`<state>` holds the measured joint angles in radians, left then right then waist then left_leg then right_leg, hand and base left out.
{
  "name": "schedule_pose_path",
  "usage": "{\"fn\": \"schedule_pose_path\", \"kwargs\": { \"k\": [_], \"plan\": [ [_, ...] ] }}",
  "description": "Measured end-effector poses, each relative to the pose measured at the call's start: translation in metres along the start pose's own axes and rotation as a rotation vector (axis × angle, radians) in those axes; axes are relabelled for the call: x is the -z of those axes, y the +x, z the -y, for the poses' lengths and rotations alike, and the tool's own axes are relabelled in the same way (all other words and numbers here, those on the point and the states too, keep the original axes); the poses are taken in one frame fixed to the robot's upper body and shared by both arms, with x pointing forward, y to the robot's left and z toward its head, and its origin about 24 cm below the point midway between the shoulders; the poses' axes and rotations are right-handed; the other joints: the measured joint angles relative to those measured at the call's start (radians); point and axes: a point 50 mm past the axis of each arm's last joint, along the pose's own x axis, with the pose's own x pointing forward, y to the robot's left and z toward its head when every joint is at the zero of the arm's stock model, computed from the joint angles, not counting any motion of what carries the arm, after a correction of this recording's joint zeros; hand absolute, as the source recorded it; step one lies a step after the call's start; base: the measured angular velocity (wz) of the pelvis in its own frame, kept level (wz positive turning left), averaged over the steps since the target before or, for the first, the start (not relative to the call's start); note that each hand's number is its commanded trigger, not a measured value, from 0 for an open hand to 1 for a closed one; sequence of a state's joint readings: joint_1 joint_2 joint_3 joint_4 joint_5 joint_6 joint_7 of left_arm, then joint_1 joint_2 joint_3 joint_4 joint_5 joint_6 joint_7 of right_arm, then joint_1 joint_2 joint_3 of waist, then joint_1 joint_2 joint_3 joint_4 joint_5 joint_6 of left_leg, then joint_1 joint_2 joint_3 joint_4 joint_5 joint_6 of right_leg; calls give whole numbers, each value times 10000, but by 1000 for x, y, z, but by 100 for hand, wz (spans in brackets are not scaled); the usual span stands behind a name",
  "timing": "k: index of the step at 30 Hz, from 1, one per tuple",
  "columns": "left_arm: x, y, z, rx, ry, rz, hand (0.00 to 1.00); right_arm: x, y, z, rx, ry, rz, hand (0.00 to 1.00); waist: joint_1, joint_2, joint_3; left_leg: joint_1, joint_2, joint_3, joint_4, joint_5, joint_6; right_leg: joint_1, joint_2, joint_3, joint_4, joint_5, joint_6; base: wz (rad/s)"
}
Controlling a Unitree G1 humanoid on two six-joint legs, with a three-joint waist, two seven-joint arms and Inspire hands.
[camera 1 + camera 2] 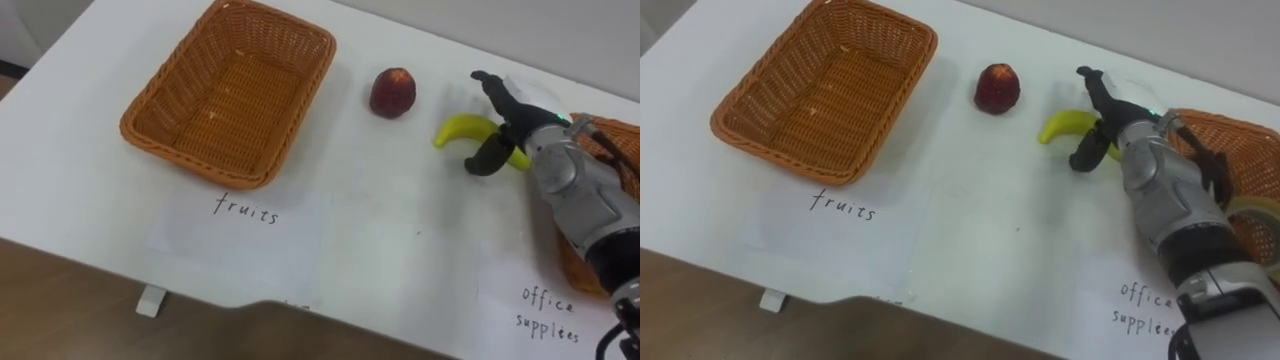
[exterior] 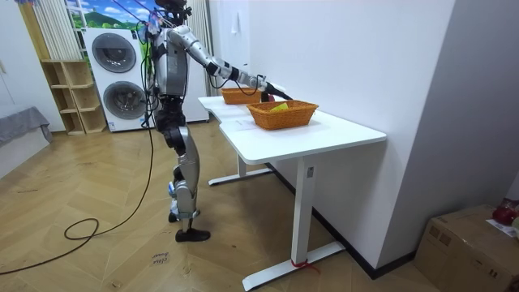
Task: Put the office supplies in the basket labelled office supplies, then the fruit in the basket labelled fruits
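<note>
Robot stands at the white table [image 1: 385, 225], right arm reached out over it. Right hand [image 1: 516, 126] sits over the curved yellow banana [image 1: 457, 128], mid-right on the tabletop. Its fingers are spread apart, one past the banana's far side and the thumb [image 1: 486, 160] on its near side; I see no clamp on it. The round dark-red fruit [image 1: 392, 92] lies just left of the banana. The woven orange wicker basket [image 1: 232, 95] sits far left, holding nothing. A second wicker basket [image 1: 1240, 135] is at the right edge.

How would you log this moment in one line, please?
right hand: open, at banana | red apple: on table | fruits basket: empty
</note>
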<state>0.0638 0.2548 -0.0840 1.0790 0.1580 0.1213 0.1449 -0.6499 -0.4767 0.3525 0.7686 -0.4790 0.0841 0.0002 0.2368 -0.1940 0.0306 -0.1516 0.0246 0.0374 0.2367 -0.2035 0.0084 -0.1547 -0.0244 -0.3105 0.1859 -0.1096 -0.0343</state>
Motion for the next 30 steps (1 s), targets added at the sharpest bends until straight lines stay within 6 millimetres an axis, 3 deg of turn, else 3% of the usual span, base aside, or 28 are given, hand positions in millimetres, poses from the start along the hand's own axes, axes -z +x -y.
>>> {"fn": "schedule_pose_path", "kwargs": {
  "k": [10,15,30],
  "plan": [
    [-5,1,-3,-70,165,299,0,-2,0,-4,-386,-19,57,0,133,-155,4,-102,8,18,10,0,0,-54,16,25,3,22,-14,0],
    [-10,2,-8,-148,475,470,0,2,1,-9,-845,398,-171,0,154,-317,66,-134,15,-1,75,1,-1,-96,23,2,-5,78,-28,0],
    [-14,2,-11,-204,578,572,0,1,1,-15,-1467,258,-131,0,157,-275,107,-387,75,-42,232,8,-29,-261,72,-107,-6,198,-129,0]
  ]
}}
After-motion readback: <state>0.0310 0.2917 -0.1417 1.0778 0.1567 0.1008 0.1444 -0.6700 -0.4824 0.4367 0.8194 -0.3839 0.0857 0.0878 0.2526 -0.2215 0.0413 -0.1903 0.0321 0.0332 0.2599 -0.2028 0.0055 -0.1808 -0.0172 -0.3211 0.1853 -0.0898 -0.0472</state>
